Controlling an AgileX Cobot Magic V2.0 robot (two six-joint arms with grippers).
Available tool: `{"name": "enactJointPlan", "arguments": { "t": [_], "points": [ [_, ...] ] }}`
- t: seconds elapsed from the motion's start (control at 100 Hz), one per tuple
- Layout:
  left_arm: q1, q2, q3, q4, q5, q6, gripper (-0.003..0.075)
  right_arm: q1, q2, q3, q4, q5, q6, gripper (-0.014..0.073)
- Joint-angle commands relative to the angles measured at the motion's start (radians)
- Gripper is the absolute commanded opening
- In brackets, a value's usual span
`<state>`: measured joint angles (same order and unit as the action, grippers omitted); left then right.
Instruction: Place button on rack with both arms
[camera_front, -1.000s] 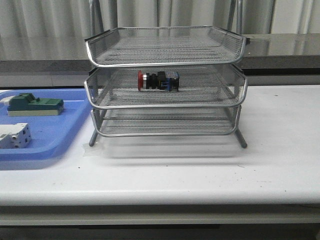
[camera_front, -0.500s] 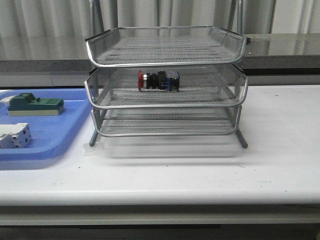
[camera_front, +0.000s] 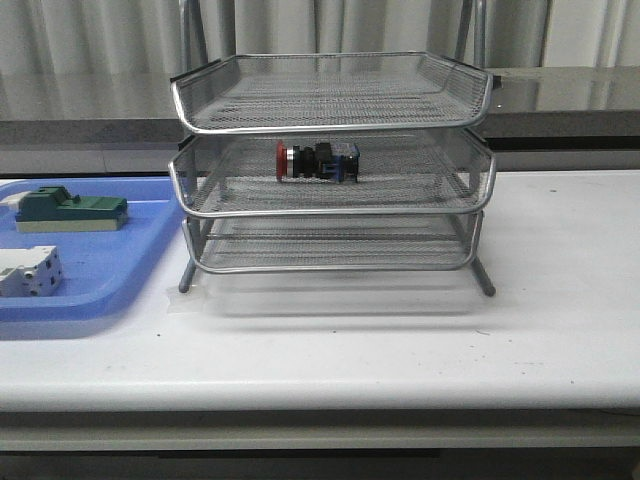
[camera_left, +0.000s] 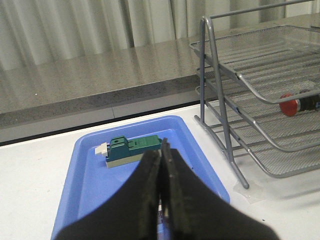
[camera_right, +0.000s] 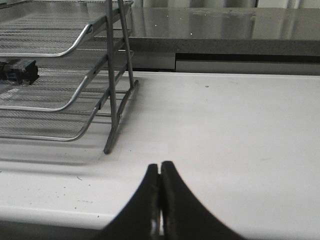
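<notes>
The button (camera_front: 316, 161), red cap to the left and blue block to the right, lies on its side in the middle tier of the silver wire rack (camera_front: 330, 120). The left wrist view catches its red cap (camera_left: 290, 106), and the right wrist view its dark body (camera_right: 19, 70). Neither arm appears in the front view. My left gripper (camera_left: 160, 152) is shut with nothing in it, held level in front of the blue tray, well away from the rack. My right gripper (camera_right: 159, 166) is also shut and empty, held level at the front side of the white table.
A flat blue tray (camera_front: 110, 270) lies left of the rack, holding a green-topped block (camera_front: 68, 210) and a white-grey block (camera_front: 28, 272). The rack's metal leg (camera_right: 116, 127) stands ahead of my right gripper. A grey counter edge (camera_front: 560, 120) runs behind the white table (camera_front: 400, 350).
</notes>
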<state>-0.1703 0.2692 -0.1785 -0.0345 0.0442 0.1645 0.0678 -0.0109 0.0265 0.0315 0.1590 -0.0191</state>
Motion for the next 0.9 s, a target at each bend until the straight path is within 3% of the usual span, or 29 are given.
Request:
{"name": "enactJointPlan", "arguments": {
  "t": [0.0, 0.42, 0.68, 0.89],
  "points": [
    [0.003, 0.007, -0.031, -0.007, -0.080, -0.008, -0.0020, -0.005, -0.021, -0.013, -0.007, -0.088, 0.001, -0.0060],
    [0.003, -0.010, -0.029, 0.035, -0.080, -0.008, -0.0020, -0.005, -0.021, -0.013, -0.007, -0.088, 0.001, -0.0060],
    [0.005, -0.115, 0.061, 0.035, -0.089, -0.041, -0.0020, -0.005, -0.021, -0.013, -0.007, -0.088, 0.001, -0.0060],
    [0.091, -0.208, 0.144, 0.035, -0.094, -0.136, -0.0020, -0.005, -0.021, -0.013, -0.007, -0.088, 0.001, -0.0060]
  ]
}}
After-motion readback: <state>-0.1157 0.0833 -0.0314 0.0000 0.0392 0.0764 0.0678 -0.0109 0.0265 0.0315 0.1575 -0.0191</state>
